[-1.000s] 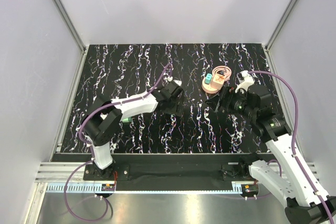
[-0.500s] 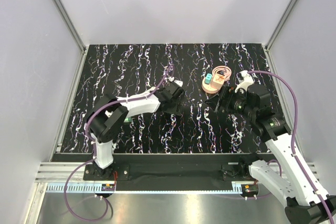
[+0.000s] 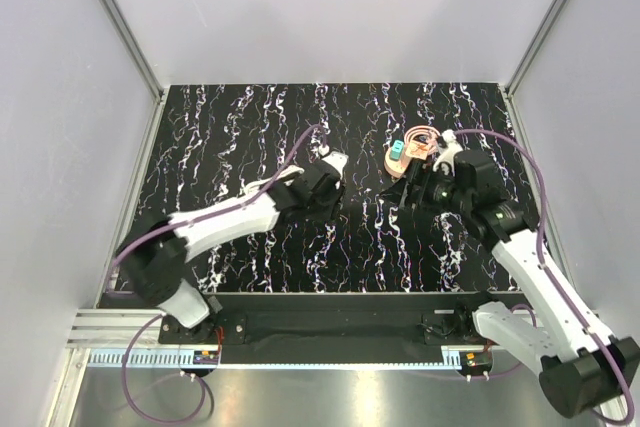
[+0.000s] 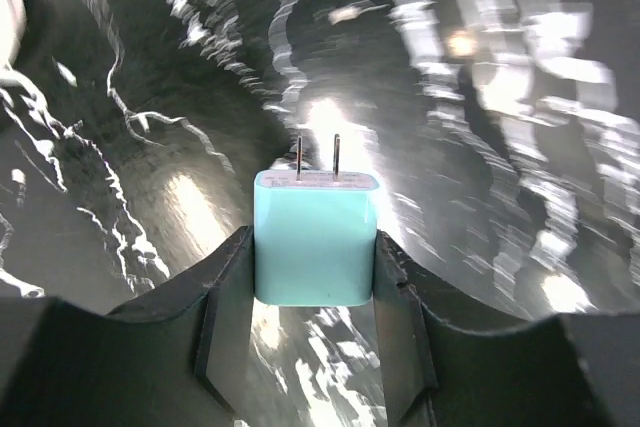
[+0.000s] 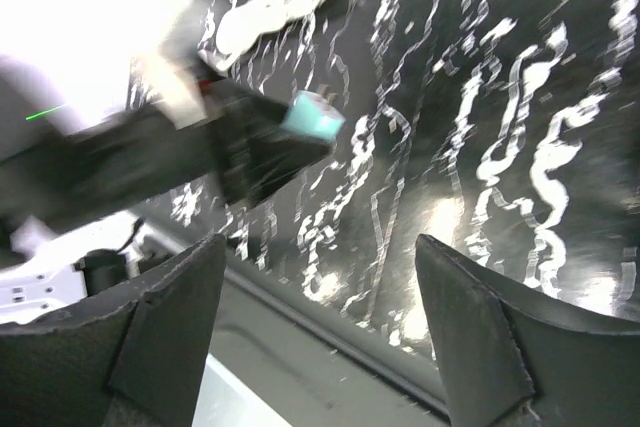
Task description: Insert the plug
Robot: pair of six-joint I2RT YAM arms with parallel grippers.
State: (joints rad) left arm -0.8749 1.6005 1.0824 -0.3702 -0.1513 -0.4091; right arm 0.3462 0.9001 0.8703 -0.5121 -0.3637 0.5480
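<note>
Our left tool (image 4: 315, 243) is clenched on the plug (image 4: 316, 232), whose prongs point away from the wrist, over the tabletop (image 4: 520, 127). Our right tool (image 5: 320, 252) stands released, grasping nothing.

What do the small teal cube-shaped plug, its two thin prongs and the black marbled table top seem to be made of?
Small teal cube-shaped plug: probably plastic, smooth and faintly satin, given its even colour and rounded edges. Two thin prongs: likely metal, being slim, flat and grey. Black white-veined table top: glossy, as it mirrors bright lights; the material underneath cannot be told.
</note>
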